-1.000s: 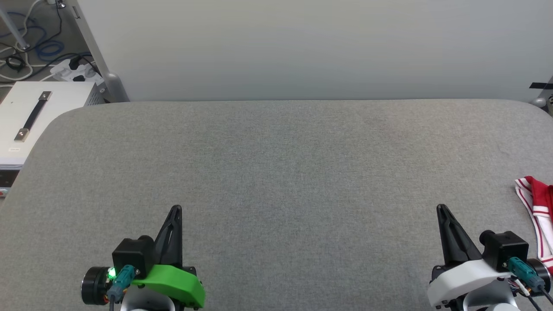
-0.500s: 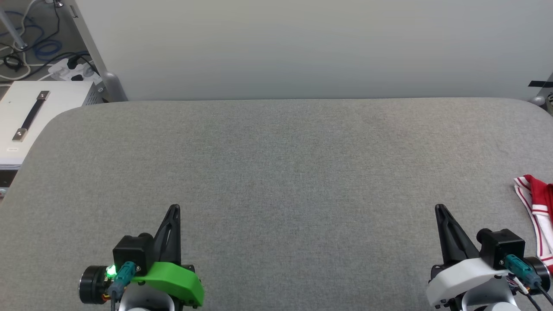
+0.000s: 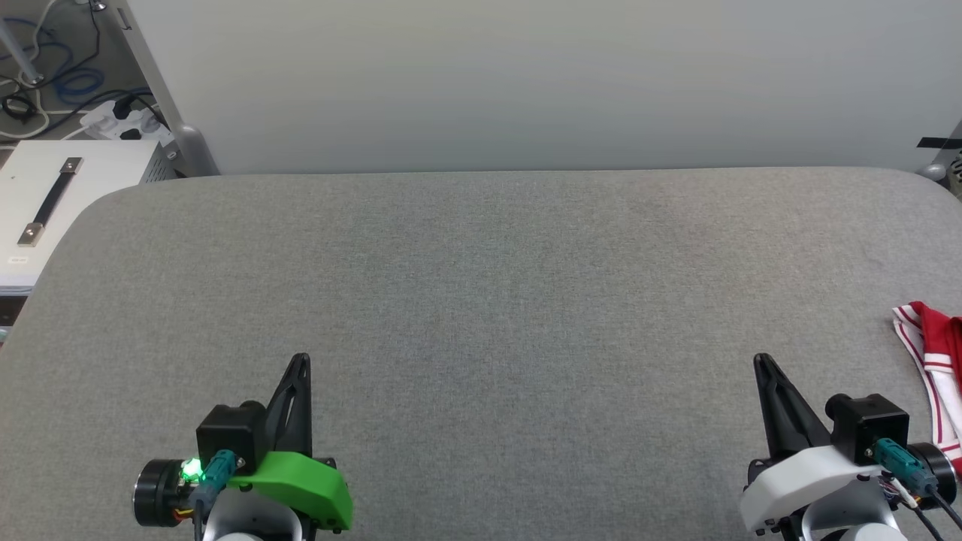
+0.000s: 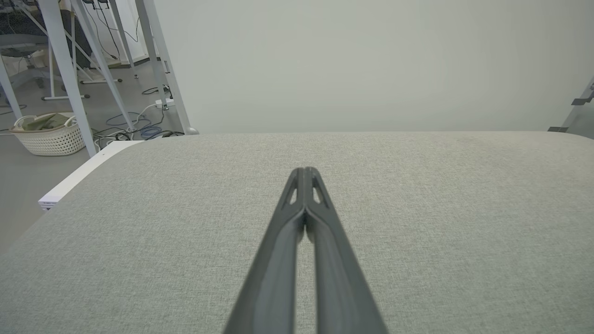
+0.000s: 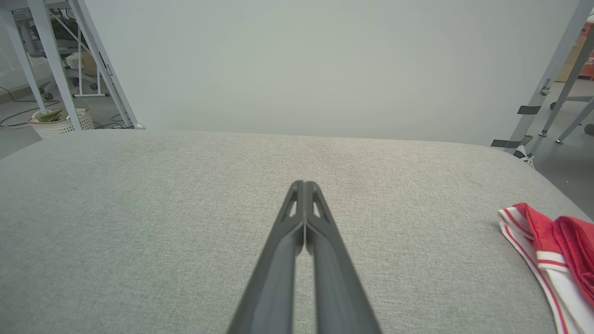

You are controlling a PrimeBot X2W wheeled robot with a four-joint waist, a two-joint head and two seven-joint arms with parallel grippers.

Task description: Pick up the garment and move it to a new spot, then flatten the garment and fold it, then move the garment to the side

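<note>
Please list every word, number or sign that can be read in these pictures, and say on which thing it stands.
No text can be read.
On the white case, a small label: too small to read.
On the garment: the part in view, red with striped trim, bears no letters.

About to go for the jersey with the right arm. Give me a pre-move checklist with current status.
1. Sight of the garment: ok, bunched at the right side of the table, right of the right gripper.
2. Its full outline: cannot tell, cut off by the picture edge.
3. Jaws of the right gripper open for a grab: not ok, shut.
4. The left gripper free: ok, shut on nothing.
5. Gap between right gripper and garment: ok, not touching.
</note>
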